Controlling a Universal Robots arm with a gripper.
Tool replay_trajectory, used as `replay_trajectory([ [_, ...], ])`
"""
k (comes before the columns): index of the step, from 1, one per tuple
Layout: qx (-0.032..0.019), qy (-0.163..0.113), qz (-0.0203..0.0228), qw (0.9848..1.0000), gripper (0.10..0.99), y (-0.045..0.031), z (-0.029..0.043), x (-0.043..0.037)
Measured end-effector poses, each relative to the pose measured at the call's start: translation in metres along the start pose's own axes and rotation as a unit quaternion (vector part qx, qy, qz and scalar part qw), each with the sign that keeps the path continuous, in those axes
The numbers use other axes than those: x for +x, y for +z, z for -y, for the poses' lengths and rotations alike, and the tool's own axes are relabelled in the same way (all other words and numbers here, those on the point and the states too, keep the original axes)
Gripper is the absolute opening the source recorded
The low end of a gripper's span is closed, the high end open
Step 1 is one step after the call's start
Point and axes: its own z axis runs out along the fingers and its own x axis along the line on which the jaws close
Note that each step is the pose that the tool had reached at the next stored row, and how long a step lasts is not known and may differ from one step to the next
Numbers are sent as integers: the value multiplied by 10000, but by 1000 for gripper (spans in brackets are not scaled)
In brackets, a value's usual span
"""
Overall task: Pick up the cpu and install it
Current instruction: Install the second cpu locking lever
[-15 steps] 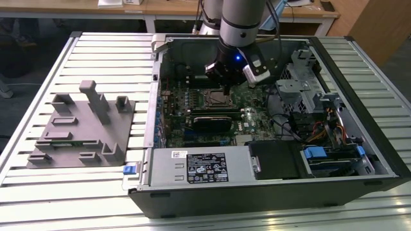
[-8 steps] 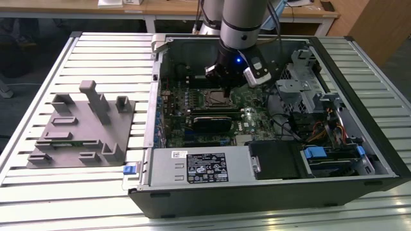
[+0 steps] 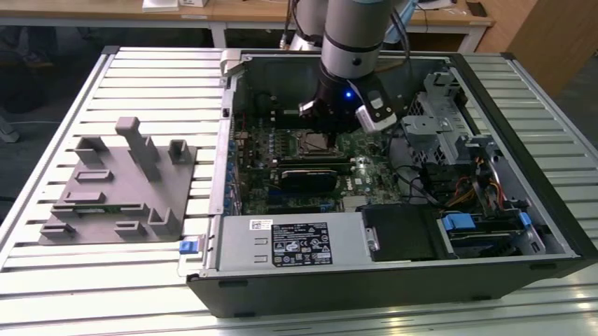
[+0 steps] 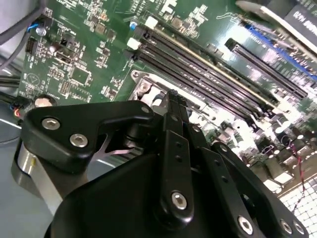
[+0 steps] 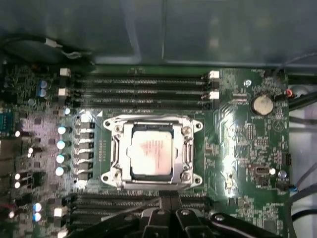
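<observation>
Cpu point(image 5: 151, 150) sits slightly crooked in the socket point(image 5: 152, 151), w/ gripper point(image 5: 170, 204) pinched narrow, holding nothing. Risk: pressing it down askew could bend pins.

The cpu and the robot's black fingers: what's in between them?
In the first wrist view, the socket frame's metal rim lies between the cpu and the gripper.

Pale silver-white square metal-topped cpu point(image 5: 152, 151) showing a faint reddish tint, sitting within a dark socket frame with a shiny metal rim point(image 5: 188, 148). Green printed circuit motherboard point(image 5: 247, 148) carrying about 8 black memory slots with white end clips point(image 5: 138, 91). Matte black jointed gripper point(image 4: 173, 99) displaying silver screw heads. Grey plastic fixture with upright blocks point(image 3: 122, 185) lying on a pale ribbed table point(image 3: 56, 126).
</observation>
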Motion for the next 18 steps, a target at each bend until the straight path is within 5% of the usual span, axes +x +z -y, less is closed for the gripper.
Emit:
replay_trajectory([
  [3,-2,-2,15,10000,106,-1,14,98],
  [12,-1,-2,17,10000,106,-7,82,165],
  [18,-15,-2,17,10000,106,-6,95,293],
])
